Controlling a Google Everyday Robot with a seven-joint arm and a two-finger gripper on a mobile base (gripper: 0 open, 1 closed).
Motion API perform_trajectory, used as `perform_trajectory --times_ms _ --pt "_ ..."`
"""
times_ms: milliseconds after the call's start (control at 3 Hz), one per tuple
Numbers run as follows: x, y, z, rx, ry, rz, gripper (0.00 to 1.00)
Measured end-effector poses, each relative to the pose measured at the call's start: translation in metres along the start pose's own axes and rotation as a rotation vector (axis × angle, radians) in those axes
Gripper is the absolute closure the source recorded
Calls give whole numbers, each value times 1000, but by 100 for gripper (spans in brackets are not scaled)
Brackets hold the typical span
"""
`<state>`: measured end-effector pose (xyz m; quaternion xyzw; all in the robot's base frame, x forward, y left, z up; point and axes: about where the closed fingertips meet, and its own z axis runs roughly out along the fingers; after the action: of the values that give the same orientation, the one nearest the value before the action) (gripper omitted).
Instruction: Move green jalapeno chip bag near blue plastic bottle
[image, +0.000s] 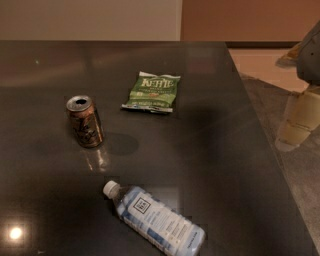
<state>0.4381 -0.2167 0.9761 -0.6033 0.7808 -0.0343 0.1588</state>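
Here the gripper (296, 122) hangs at the 3 o'clock edge, past the dark surface's (225, 165) right rim, under a grey arm (311, 50); it is open. The green jalapeno chip bag (151, 92) lies flat toward 12 o'clock, well apart from the blue plastic bottle (157, 220), which lies on its side at 6 o'clock. A soda can (85, 121) stands upright at 9 o'clock.

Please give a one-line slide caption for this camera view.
Dark table holding the green jalapeno chip bag, upright soda can and lying blue plastic bottle; gripper beside its right edge.
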Motion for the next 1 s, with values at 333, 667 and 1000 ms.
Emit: perform_trajectory --times_ms 333,667,1000 --pt "0 0 0 0 0 0 0" --pt "-4 -6 3 5 -17 2 0" --pt "-17 -16 14 -8 -57 -9 0"
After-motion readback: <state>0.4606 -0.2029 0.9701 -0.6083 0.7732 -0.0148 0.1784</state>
